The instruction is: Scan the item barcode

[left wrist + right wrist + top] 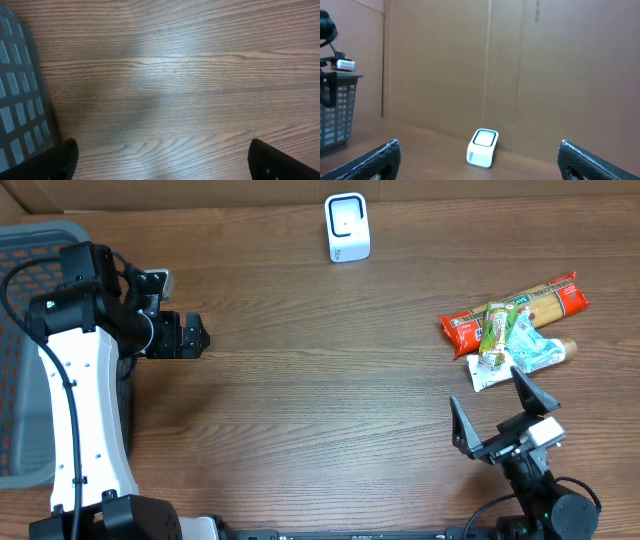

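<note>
A pile of packets lies at the right of the table: a long pasta packet with red ends, a green packet and a light blue packet. No barcode is readable on them. The white scanner stands at the far edge of the table, and it also shows ahead in the right wrist view as the scanner. My right gripper is open and empty just in front of the pile, its fingers spread wide. Far left, over bare wood, my left gripper is open and empty.
A grey mesh basket stands at the table's left edge beside the left arm; its wall shows in the left wrist view and far left in the right wrist view. A cardboard wall rises behind the scanner.
</note>
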Tool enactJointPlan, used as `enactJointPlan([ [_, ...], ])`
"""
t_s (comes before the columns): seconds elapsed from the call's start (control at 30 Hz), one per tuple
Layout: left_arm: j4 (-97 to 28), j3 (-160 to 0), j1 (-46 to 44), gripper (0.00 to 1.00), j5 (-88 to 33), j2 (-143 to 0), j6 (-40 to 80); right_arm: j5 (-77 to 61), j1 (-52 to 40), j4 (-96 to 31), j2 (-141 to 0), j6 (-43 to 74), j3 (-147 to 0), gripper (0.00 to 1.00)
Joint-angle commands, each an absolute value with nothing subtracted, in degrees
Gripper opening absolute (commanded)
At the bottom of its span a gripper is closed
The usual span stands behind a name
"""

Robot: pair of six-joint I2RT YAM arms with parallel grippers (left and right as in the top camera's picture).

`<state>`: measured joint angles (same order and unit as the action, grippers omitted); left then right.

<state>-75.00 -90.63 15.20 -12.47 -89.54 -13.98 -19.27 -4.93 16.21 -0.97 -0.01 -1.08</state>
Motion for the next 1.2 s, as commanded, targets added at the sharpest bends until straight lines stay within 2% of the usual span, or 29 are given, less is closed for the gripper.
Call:
enactJointPlan([
  [0.0,-74.91,-90.85,15.07,1.00,-13.32,-89.14,-15.22,-19.18,-5.13,15.22,-0.16,-0.03,-0.47,1.00],
  [0.2,-74.91,-90.85,15.07,0.99,-13.32,-89.12,-15.22,-19.20,-5.13,11.88,-0.16,-0.05,-0.47,1.00],
  [0.43,-74.91,-90.85,15.07,1.00,-13.32,-89.14,-15.22,-19.22,-5.13,-2.94,-0.16,-0.03,-0.40,1.00],
  [1.17,-74.91,-90.85,15.07,1.00,-13.32,-89.14,-15.22,-19.18,-5.13,-3.14,-0.16,-0.03,-0.45,1.00],
])
